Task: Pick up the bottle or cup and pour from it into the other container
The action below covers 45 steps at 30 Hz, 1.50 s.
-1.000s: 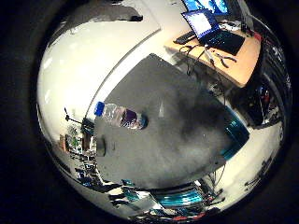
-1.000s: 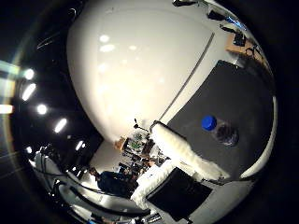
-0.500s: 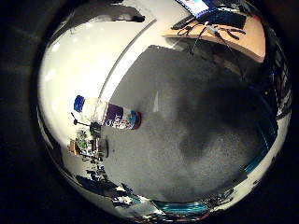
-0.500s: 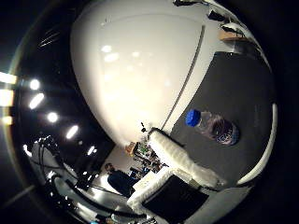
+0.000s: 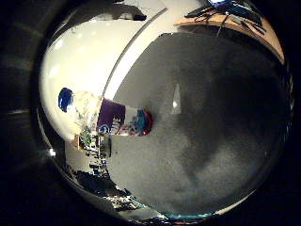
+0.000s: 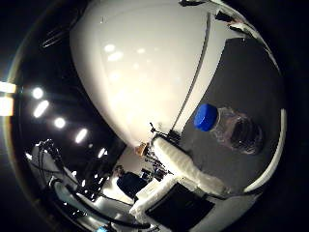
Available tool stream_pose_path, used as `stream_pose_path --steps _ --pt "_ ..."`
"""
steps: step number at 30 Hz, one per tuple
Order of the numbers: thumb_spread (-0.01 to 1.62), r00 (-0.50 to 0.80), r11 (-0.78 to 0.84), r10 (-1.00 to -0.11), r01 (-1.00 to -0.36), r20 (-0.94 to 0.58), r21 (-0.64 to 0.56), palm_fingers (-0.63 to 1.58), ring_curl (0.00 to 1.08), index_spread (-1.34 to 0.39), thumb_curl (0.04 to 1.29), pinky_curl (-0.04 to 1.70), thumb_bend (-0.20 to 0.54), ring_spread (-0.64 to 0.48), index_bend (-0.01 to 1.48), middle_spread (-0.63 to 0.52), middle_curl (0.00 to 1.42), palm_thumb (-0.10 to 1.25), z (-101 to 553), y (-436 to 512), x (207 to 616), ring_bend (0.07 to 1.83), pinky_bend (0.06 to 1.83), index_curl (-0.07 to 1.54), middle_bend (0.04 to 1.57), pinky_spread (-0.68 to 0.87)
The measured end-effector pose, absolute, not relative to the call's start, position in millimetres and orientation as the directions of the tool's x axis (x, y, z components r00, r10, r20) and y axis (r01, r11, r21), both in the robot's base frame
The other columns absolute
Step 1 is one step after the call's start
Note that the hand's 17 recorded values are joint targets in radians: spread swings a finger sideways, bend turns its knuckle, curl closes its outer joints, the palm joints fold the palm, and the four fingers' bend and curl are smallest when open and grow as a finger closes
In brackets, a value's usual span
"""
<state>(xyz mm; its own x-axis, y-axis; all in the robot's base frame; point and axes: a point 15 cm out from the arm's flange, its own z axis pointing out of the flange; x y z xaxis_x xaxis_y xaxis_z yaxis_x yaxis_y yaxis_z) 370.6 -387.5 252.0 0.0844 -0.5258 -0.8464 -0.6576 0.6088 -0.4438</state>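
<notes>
A clear plastic bottle [image 5: 111,116] with a blue cap [image 5: 66,98] and a purple label stands upright on the dark grey table [image 5: 207,122]. In the right thumb side palm view the bottle [image 6: 235,129] stands close by, just beyond a straight white finger [image 6: 188,171] of my right hand [image 6: 179,179]. The finger lies beside the bottle and does not touch it. The hand is open and holds nothing. The bottle looks nearly empty.
A white wall [image 6: 145,68] rises behind the table's edge. A wooden desk [image 5: 246,21] with a laptop and cables stands beyond the table's far side. Cluttered stands and equipment [image 6: 145,179] sit past the table edge near the bottle.
The bottle and table now fill more of both views: the hand has moved closer to the bottle. The bottle itself has not moved on the table.
</notes>
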Motion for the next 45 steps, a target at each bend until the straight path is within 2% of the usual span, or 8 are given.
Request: stream_pose_path --steps 20,29,36,45 --pt "1.13 0.139 0.539 -0.497 -0.725 -0.857 -0.430 0.31 0.20 -0.22 0.33 -0.01 -0.019 0.08 0.18 -0.02 0.39 0.53 234.6 -330.1 404.8 0.74 0.90 0.35 0.43 0.45" --pt "1.12 0.147 0.522 -0.489 -0.740 -0.860 -0.424 0.44 0.22 -0.23 0.34 -0.01 -0.021 0.04 0.18 -0.04 0.41 0.57 229.5 -311.8 402.5 0.85 0.95 0.36 0.46 0.40" --pt "1.11 0.149 0.508 -0.487 -0.753 -0.860 -0.418 0.51 0.23 -0.21 0.35 -0.01 -0.022 0.00 0.19 -0.04 0.42 0.58 228.3 -301.8 405.5 0.94 1.02 0.37 0.47 0.28" --pt "1.10 0.143 0.494 -0.494 -0.765 -0.857 -0.413 0.66 0.27 -0.20 0.36 -0.01 -0.020 -0.06 0.21 -0.05 0.46 0.62 226.2 -299.2 406.0 1.05 1.14 0.42 0.56 -0.02"
